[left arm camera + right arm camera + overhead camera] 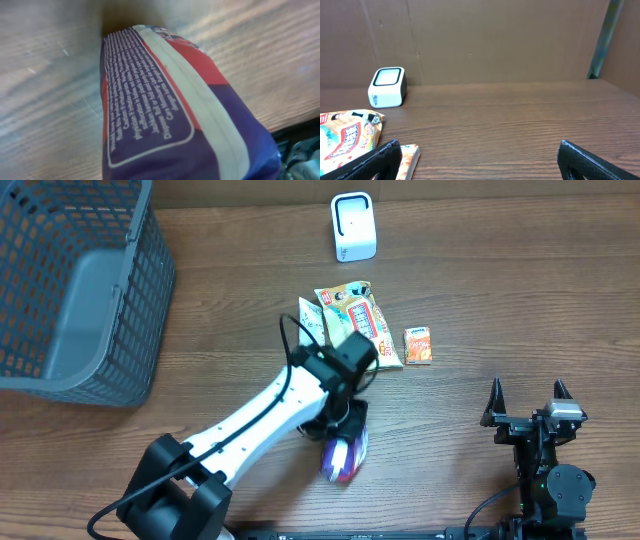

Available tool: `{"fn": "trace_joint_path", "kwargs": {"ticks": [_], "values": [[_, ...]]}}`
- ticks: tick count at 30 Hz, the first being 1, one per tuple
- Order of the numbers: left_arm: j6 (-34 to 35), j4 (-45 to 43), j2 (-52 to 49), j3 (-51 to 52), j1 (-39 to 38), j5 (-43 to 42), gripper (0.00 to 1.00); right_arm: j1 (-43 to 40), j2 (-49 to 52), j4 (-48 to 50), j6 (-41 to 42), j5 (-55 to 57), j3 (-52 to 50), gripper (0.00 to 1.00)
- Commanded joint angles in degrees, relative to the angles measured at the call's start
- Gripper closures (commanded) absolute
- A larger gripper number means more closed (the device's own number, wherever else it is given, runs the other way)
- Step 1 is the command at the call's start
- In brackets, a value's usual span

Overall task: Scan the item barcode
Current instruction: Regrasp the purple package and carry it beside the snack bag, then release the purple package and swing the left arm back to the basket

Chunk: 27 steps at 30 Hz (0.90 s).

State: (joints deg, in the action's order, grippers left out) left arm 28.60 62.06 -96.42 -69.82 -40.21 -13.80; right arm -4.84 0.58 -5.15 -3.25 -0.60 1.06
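Since our left gripper (pixel 345 423) is clamped on the glossy purple-and-red snack packet (pixel 345 455), we lift briskly, barcode toward the white box scanner (pixel 353 226).

The purple packet (pixel 165 115) hides the left tool's fingers; its print is blurred.

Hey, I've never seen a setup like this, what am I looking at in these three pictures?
Two robot arms at a wooden table. One picture looks down from above; the other two come from cameras on each wrist. The left end effector is shut on a purple packet, which fills the left wrist view. The right end effector is open and holds nothing. On the table lie a white scanner, snack bags, a small orange box and a grey basket.
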Motion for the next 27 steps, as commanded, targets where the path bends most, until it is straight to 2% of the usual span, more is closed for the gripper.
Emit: {"fn": "trace_joint_path", "kwargs": {"ticks": [1,7,11,17,23,26,27], "values": [[-0.6,-0.9,0.2,-8.0,2.6,-0.9,0.96,0.3,-0.4,0.3,-0.2,0.5,-0.6,0.00],[-0.9,-9.2,0.2,-16.9,6.3,-1.6,0.96,0.3,-0.4,0.3,-0.2,0.5,-0.6,0.00],[0.9,-18.1,0.0,-16.7,8.6,-1.7,0.96,0.3,-0.4,0.3,-0.2,0.5,-0.6,0.00],[10.0,-26.7,-4.2,-16.2,10.2,-2.4,0.96,0.3,-0.4,0.3,-0.2,0.5,-0.6,0.00],[10.4,-37.6,-12.3,-16.2,10.1,-9.3,0.96,0.3,-0.4,0.3,-0.2,0.5,-0.6,0.00],[9.6,-39.2,-15.8,-16.2,10.6,-8.9,0.88,0.3,-0.4,0.3,-0.2,0.5,-0.6,0.00],[8.4,-39.2,-16.8,-16.2,11.0,-8.7,0.79,0.3,-0.4,0.3,-0.2,0.5,-0.6,0.00]]}}
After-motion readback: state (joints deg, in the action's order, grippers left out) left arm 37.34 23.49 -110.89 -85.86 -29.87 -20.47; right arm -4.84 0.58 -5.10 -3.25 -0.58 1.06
